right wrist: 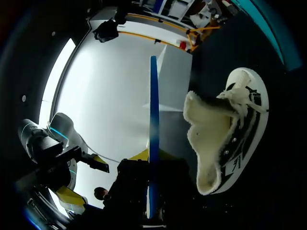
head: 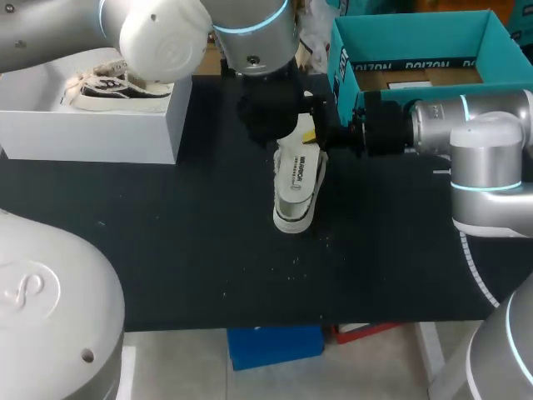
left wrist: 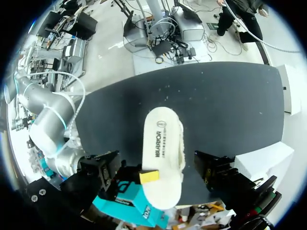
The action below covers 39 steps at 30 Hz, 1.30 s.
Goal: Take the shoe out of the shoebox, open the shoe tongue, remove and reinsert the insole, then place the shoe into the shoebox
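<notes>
A white shoe (head: pixel 291 212) with black trim and a fleece lining lies on the black table (head: pixel 166 233) near the middle. Its white printed insole (head: pixel 303 171) is held over it toward the toe end by my right gripper (head: pixel 327 133), which is shut on it. In the right wrist view the insole (right wrist: pixel 153 120) shows edge-on as a thin blue strip between the fingers, with the shoe (right wrist: pixel 235 139) beside it. My left gripper (head: pixel 271 112) hangs above, open. In the left wrist view its fingers stand wide apart on either side of the insole (left wrist: pixel 160 139). The teal shoebox (head: pixel 416 37) stands at the back right.
A white box (head: pixel 92 125) at the back left holds a second shoe (head: pixel 112 87). My right arm (head: pixel 466 133) reaches across in front of the teal shoebox. A blue bin (head: pixel 275 346) sits below the table's front edge.
</notes>
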Tool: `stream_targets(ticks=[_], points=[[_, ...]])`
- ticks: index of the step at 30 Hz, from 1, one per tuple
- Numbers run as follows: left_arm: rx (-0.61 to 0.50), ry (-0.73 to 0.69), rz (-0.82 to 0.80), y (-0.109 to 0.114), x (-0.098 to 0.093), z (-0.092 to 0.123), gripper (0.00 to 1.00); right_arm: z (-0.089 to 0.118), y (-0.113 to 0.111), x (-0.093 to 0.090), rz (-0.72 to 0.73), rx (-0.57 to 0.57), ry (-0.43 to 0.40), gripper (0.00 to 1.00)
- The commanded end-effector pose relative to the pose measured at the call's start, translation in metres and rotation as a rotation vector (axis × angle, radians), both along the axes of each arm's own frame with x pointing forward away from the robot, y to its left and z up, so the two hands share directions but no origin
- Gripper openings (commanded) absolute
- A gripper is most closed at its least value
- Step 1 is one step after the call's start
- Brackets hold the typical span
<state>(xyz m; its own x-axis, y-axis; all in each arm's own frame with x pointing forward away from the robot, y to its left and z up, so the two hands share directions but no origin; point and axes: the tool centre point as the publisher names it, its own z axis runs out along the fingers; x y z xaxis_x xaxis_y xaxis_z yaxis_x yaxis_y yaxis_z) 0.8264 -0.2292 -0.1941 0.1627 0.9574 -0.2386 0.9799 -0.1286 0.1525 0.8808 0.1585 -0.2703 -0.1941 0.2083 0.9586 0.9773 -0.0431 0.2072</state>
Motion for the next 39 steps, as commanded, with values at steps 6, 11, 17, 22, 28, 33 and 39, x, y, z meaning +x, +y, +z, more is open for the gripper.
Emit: stream_targets(ticks=[6,11,17,22,28,33,39], points=[[0.016,0.007,-0.004,-0.004,0.043,0.010,1.00,0.000,0.001,0.000,-0.001,-0.003,0.001,0.00],[0.018,0.000,-0.004,-0.003,0.069,0.016,1.00,0.000,0.001,0.000,-0.001,-0.003,0.001,0.00],[0.024,-0.007,-0.016,-0.003,0.103,0.020,1.00,0.000,0.001,0.000,-0.001,-0.003,0.001,0.00],[0.028,-0.011,-0.026,-0.005,0.131,0.020,1.00,0.000,0.001,0.000,-0.001,-0.003,0.001,0.00],[0.030,-0.009,-0.037,-0.011,0.162,0.014,1.00,0.000,0.001,0.000,-0.001,-0.003,0.001,0.00],[0.020,-0.003,-0.040,-0.014,0.180,0.010,1.00,0.000,0.001,0.000,-0.001,-0.003,0.001,0.00],[0.011,-0.006,-0.040,-0.017,0.191,0.011,1.00,0.000,0.001,0.000,-0.001,-0.003,0.001,0.00]])
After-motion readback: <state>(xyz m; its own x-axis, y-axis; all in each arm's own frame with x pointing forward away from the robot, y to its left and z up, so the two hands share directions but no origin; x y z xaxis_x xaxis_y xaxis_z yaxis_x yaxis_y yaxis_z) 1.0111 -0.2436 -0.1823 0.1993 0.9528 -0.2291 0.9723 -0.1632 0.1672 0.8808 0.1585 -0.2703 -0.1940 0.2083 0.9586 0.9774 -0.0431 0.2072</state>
